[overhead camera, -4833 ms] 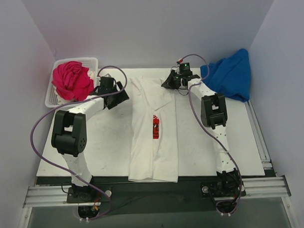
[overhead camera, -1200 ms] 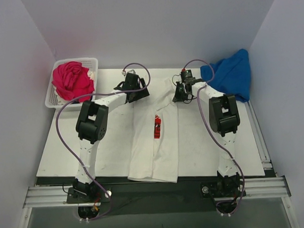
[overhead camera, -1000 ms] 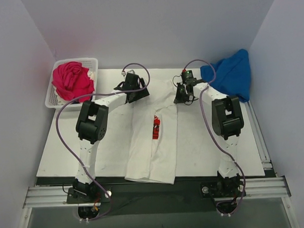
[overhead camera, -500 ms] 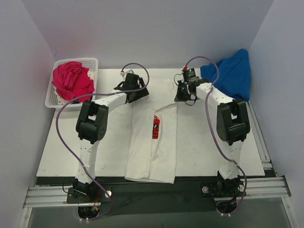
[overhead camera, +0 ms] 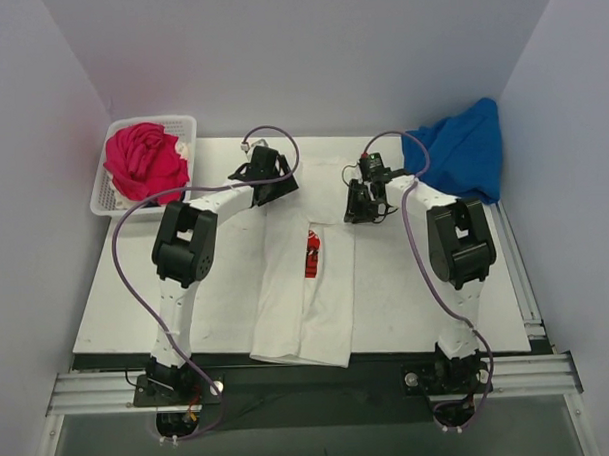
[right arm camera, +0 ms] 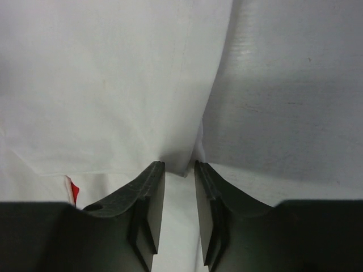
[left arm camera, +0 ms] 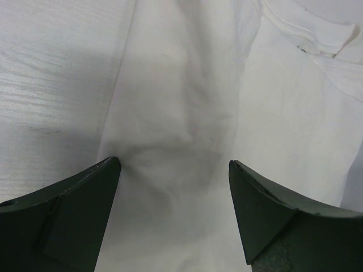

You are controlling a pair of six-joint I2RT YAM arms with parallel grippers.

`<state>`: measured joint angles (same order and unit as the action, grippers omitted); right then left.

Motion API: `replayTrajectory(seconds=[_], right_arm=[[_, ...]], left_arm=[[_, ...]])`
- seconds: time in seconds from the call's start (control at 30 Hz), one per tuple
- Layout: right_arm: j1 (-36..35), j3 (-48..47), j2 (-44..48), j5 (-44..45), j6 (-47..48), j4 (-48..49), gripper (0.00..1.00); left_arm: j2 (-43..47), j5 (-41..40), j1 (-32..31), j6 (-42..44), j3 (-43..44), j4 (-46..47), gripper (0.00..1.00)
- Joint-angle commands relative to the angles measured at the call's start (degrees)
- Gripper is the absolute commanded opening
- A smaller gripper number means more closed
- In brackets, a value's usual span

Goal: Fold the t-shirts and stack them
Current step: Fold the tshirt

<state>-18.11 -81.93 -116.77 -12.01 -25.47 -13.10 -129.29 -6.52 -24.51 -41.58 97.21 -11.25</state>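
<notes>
White cloth covers the middle of the pale desk (overhead camera: 427,304): a large white t-shirt (overhead camera: 302,308) with a red rectangular chest print (overhead camera: 311,254), folded lengthwise into a narrow strip that reaches the near edge. The left jaws stand wide apart, dark fingers (left arm camera: 68,209) either side of a rumpled fold at the shirt's far left part, gripping nothing. The right jaws are slightly open and opening, releasing the shirt's right edge, where a peak of cloth rises between the fingers (right arm camera: 144,209). A bright blue t-shirt (overhead camera: 462,152) lies heaped at the desk's far right corner, well apart from a crumpled magenta-pink t-shirt (overhead camera: 142,162) in the white plastic lattice basket (overhead camera: 104,203) at the far left.
</notes>
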Motion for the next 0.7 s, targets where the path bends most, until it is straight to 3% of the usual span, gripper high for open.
replayTrajectory(seconds=[0.0,0.3,0.67], right_arm=[[0.1,-1.4,1.1,2.5,0.4,-1.0,0.30],[2.5,-4.3,6.7,11.0,-0.6,-0.6,0.34],[1.9,-6.6,4.9,6.8,-0.9,-0.4,0.34]], left_arm=[[0.7,-2.6,0.4,0.5,-1.8,-3.9,0.89],[9.0,-3.7,1.7,0.5,-8.8,4.7,0.89],[14.2,-3.4,2.1,3.6,-12.0,8.1,0.89]])
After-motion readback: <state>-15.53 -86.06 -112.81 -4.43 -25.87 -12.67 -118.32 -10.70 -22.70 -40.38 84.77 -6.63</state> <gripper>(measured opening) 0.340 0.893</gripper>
